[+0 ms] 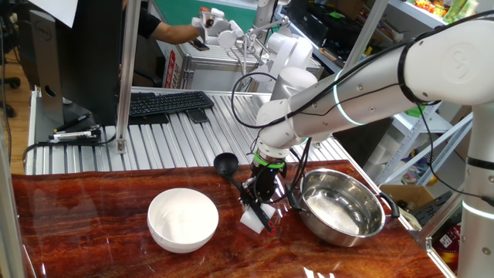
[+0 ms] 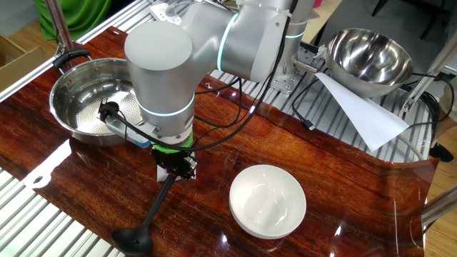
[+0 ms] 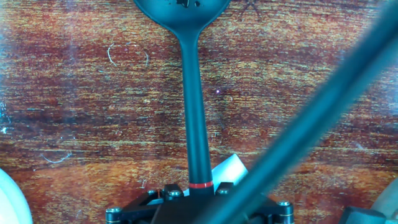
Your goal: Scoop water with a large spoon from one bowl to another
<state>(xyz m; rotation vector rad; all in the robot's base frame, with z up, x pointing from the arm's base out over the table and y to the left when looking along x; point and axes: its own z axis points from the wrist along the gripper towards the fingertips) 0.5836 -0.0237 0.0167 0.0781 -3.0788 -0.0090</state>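
White bowl (image 1: 183,219): round, smooth, thick-walled, matte white; sits on the left of the surface (image 1: 93,224) in one fixed view, apart from the ladle.
Surface: glossy red-brown wood grain with bright reflections; ribbed metal slats border it.
Large spoon (image 1: 235,180): black ladle, round deep cup and long thin handle; it lies on the wood between the two bowls, cup toward the slatted edge, middle of the handle under the arm's hand.
Long axis: in one fixed view it runs diagonally from the cup at upper left down to the pincer at lower right; in the hand view it runs straight up the picture, cup at the top edge.
Red mark (image 3: 201,185): a thin red ring on the handle in the hand view, and red at the handle's end in one fixed view.
Pincer (image 1: 259,202): points down, its black fingers clamped on the middle of the large spoon's handle, the end sticking out past them.
White block (image 1: 255,218): small, rectangular, lying just beside the handle end under the fingers.
Steel bowl (image 1: 342,207): wide, shiny stainless, small black side handles, on the right.
Water: the faint sheen inside the steel bowl is too unclear to tell.
Other fixed view: shows a second steel bowl (image 2: 371,60) off the wood, behind a white sheet (image 2: 357,111).
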